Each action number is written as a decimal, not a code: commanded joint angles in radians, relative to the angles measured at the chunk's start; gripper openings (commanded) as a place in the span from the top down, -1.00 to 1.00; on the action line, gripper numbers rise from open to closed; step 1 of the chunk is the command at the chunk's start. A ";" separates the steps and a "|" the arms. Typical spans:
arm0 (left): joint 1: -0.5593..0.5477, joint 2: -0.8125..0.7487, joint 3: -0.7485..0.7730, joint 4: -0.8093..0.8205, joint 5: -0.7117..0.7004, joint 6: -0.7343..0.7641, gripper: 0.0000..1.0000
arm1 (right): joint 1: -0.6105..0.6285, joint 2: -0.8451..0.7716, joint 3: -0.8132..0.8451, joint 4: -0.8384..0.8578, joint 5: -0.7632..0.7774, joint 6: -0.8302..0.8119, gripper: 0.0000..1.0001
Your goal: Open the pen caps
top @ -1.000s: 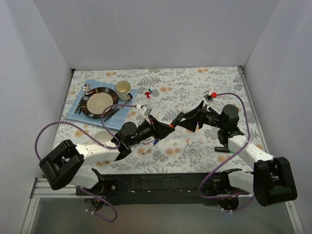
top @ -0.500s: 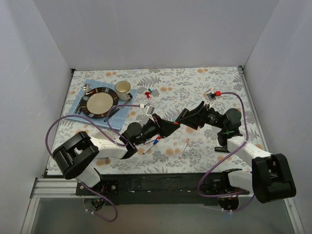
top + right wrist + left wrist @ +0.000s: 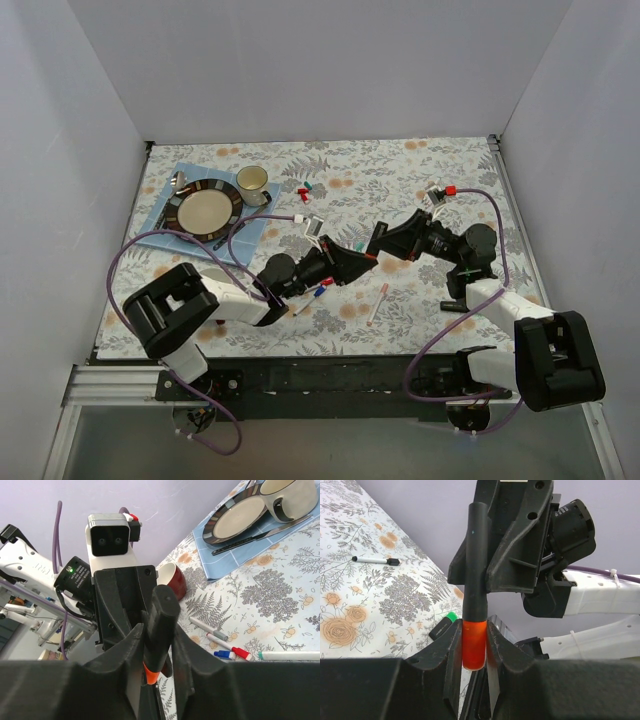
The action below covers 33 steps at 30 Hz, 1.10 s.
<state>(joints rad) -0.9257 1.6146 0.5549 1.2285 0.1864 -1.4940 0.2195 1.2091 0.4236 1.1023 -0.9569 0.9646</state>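
**Top external.** Floral worktop [image 3: 420, 170]. I see both arms meeting at its middle, with the orange cap [image 3: 371, 257] between them, off the surface. Loose caps [image 3: 305, 190] lie near the mug [image 3: 252, 181] and the plate [image 3: 205, 208].

**Left wrist.** Left jaws clamped on the orange cap [image 3: 473, 647]. The black marker body [image 3: 476, 565] rises from it into the right jaws. A green cap [image 3: 451, 616] lies on the worktop beyond.

**Right wrist.** Right jaws closed on the black marker body [image 3: 161, 620], with the orange cap [image 3: 149, 672] showing below. Capped pens [image 3: 232, 652] lie on the worktop nearby.
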 commanded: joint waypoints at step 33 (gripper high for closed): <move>0.001 0.018 0.106 -0.107 0.215 0.077 1.00 | -0.017 -0.002 0.007 0.051 -0.089 -0.121 0.97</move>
<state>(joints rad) -0.9237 1.6482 0.6342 1.1324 0.3325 -1.4319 0.2024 1.2186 0.4156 1.1465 -1.0107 0.9550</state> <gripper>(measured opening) 0.167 0.143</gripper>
